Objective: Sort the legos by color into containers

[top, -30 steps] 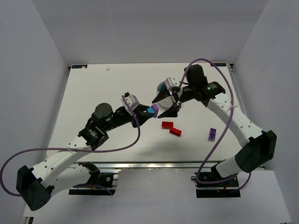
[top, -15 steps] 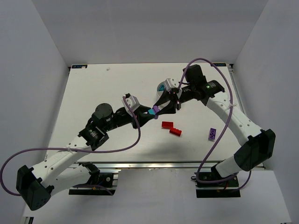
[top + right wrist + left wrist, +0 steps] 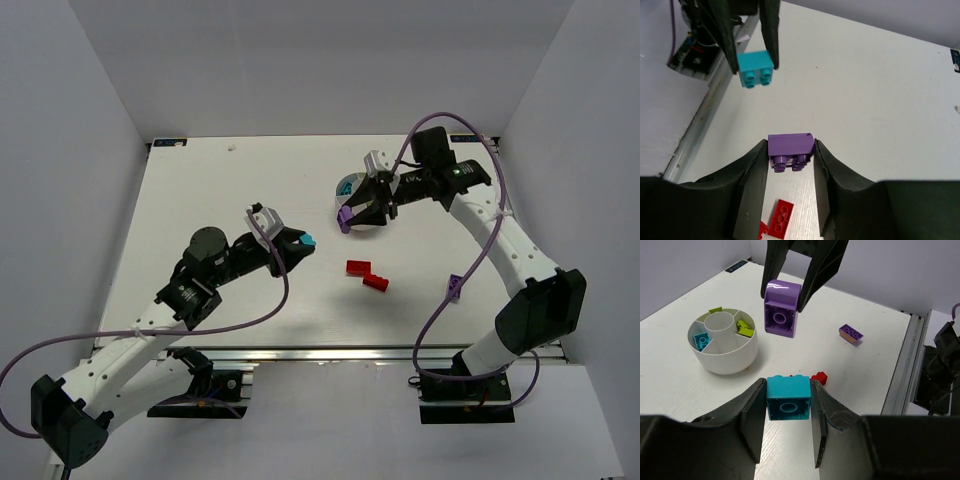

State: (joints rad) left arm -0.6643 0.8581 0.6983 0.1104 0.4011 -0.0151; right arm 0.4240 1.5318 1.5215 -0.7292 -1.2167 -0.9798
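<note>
My left gripper (image 3: 788, 391) is shut on a cyan lego (image 3: 788, 397), held above the table; from above it shows at the fingertips (image 3: 308, 241). My right gripper (image 3: 790, 151) is shut on a purple lego (image 3: 790, 149), studs sideways, hanging in the air (image 3: 782, 315) just in front of the white dish (image 3: 722, 342). From above, the dish (image 3: 349, 186) is partly hidden behind the right gripper (image 3: 346, 217). Its compartments hold a cyan brick (image 3: 702, 340) and lime green bricks (image 3: 744, 328).
Two red bricks (image 3: 358, 267) (image 3: 376, 283) lie on the table between the arms. One purple brick (image 3: 455, 287) lies toward the right, near the right arm's purple cable. The table's metal front rail (image 3: 330, 352) runs along the near edge.
The right gripper closed on the purple lego that sat against the cyan one, and the two came apart. The right arm drew back toward the dish; the left arm pulled back left.
</note>
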